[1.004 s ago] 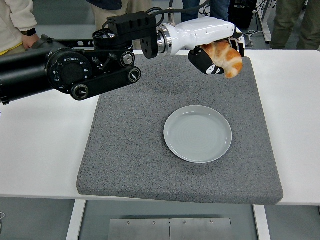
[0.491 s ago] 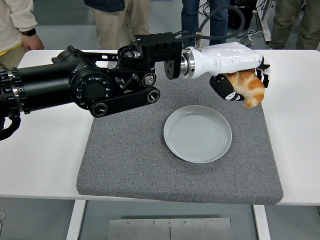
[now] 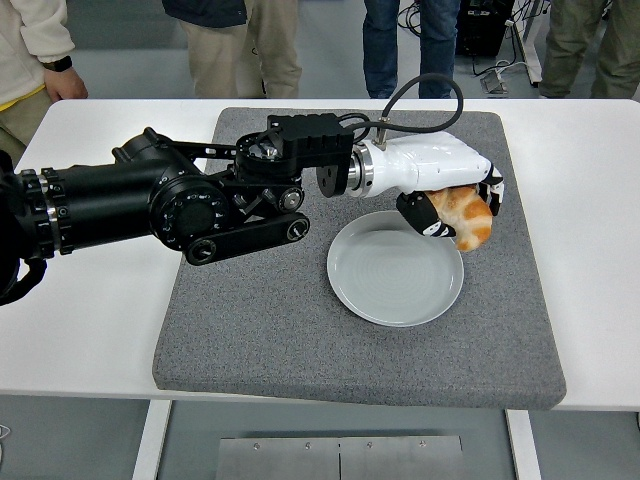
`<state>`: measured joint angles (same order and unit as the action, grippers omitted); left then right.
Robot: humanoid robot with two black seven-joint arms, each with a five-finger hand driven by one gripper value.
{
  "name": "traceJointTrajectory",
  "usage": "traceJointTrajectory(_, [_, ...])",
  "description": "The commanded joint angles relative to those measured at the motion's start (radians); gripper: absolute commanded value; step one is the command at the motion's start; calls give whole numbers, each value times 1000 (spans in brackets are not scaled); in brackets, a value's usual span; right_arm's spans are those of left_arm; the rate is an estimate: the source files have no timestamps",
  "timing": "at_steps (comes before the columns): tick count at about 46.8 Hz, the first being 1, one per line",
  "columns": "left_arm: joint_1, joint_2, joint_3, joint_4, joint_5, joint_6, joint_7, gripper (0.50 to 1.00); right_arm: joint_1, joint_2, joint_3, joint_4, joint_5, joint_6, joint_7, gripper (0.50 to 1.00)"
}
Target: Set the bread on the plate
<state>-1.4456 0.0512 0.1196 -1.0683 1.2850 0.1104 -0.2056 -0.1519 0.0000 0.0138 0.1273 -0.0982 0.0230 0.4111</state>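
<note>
The golden-brown, crusty bread roll [image 3: 466,216] is clasped in the robot's left hand [image 3: 455,205], a white-shelled hand with black finger segments, whose fingers curl around it from above and on both sides. Only one view is given, the head view. Compared with half a second ago, the hand and roll have come down and toward the near side of the table: then the roll hung over the grey mat to the right of and beyond the plate, and now it sits low over the far right rim of the round, pale grey-blue plate [image 3: 390,285], overlapping that rim in the picture. Whether it touches the plate cannot be told. The black left arm [image 3: 150,205] has likewise drawn nearer and lower over the mat's left part.

The plate lies on a large, dark grey, rough-textured mat [image 3: 260,330], which covers the middle of the white table [image 3: 80,320]. Beyond the table's far edge several people stand [image 3: 230,40], shown only from the waist down, on a grey floor; one person's hand [image 3: 68,82] hangs at the upper left.

The roll pokes out from under the hand on its right, lower side, with the fingertips [image 3: 495,195] gripping its left and right sides. The right arm is out of view.
</note>
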Motion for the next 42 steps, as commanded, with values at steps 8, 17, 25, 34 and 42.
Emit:
traceJointTrajectory(8, [57, -1, 14, 36, 71, 18, 0, 500, 0, 0, 0, 0, 0, 0, 0, 1000])
traceJointTrajectory(17, [99, -1, 20, 67, 93, 31, -3, 500, 0, 0, 0, 0, 0, 0, 0, 1000])
traceJointTrajectory(25, [128, -1, 32, 70, 97, 51, -3, 500, 0, 0, 0, 0, 0, 0, 0, 1000])
traceJointTrajectory(34, [160, -1, 35, 71, 135, 57, -2, 500, 0, 0, 0, 0, 0, 0, 0, 1000])
traceJointTrajectory(42, [171, -1, 37, 82, 135, 71, 0, 500, 0, 0, 0, 0, 0, 0, 0, 1000])
